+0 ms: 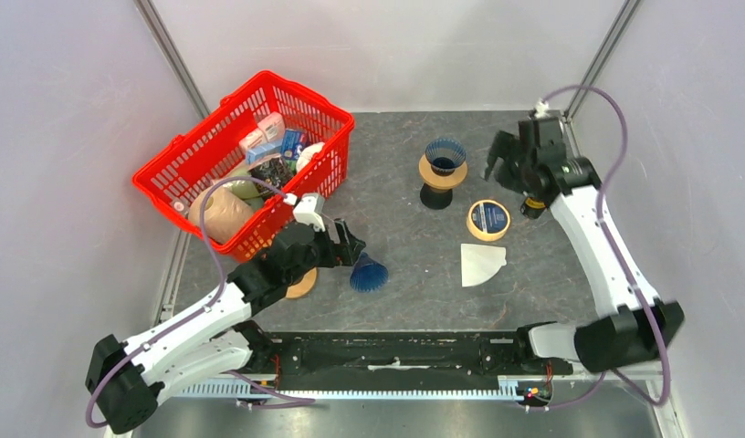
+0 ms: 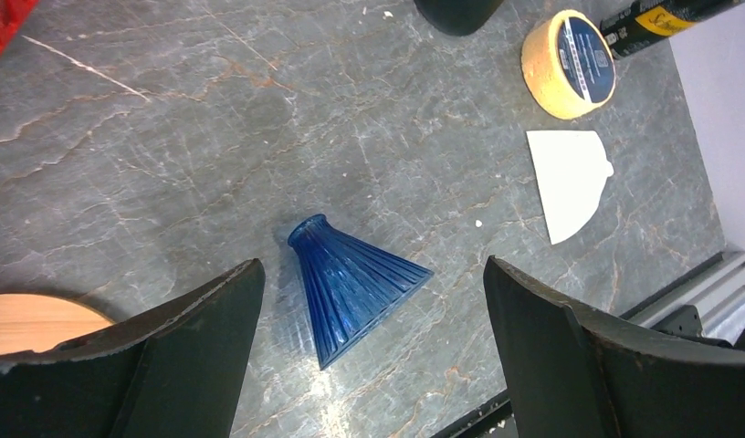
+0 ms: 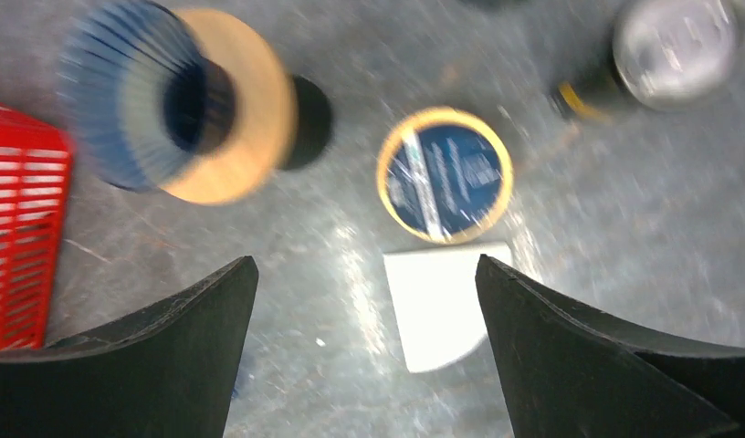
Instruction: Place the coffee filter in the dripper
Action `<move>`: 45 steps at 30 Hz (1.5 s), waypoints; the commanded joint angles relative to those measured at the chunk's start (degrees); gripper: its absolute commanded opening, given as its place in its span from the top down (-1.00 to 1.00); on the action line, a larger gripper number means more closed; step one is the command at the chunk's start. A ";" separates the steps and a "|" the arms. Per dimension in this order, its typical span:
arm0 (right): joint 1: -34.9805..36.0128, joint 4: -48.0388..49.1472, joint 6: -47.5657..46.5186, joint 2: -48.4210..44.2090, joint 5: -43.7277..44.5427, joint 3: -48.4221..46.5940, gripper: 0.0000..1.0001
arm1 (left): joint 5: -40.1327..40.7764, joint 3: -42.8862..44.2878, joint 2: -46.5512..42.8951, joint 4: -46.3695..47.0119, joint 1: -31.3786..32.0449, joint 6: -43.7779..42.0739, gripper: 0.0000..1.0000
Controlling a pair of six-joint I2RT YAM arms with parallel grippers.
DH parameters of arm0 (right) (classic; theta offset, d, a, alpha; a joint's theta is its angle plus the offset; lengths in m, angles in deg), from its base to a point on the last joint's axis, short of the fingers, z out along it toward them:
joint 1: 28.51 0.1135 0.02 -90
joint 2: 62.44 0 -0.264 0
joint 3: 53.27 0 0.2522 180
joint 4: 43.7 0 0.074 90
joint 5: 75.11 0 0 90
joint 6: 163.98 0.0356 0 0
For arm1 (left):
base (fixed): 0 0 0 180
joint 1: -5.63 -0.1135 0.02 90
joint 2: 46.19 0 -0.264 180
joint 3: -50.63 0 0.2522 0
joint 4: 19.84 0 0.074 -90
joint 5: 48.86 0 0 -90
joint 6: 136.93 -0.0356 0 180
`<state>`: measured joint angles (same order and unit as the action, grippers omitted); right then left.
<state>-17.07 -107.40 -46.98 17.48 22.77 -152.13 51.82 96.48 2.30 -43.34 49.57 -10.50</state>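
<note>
Top external view showed the coffee filter [image 1: 483, 264] flat on the table [image 1: 392, 137] just beside the tape roll [image 1: 488, 220], apart from the dripper [image 1: 445, 155]; likely light, limp paper, best pinched at 1 edge; left gripper [image 2: 373, 265] and right gripper [image 3: 366, 265] were spread wide, empty.

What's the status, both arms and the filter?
Left gripper open over tipped blue cone. Right gripper open, empty. Filter flat on table, not in dripper. Tape roll lies between them.
</note>
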 commanded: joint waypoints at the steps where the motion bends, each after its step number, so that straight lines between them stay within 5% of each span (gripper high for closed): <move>1: -1.71 2.31 7.27 -11.25 3.17 16.78 -0.94 | -4.45 1.12 1.91 4.39 -0.17 -2.19 -0.92; 10: -2.92 2.25 16.96 -25.55 0.27 39.59 -0.94 | -6.72 0.75 4.71 6.13 -0.17 -2.23 -0.93; 23: -9.78 21.10 19.05 -12.16 -7.64 50.34 -0.74 | -6.58 0.43 4.81 6.22 -0.17 -1.52 -0.93; 33: -11.09 23.48 18.50 -8.73 -8.40 51.70 -0.25 | -6.43 0.81 5.66 6.06 -0.17 -1.15 -0.93; 45: -11.09 21.71 15.95 -8.24 -6.77 50.22 0.60 | -6.21 0.67 5.69 5.09 -0.17 -0.56 -0.93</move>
<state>-28.00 -85.63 -29.66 8.85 14.46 -100.53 45.46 96.48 8.22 -39.47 49.57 -11.11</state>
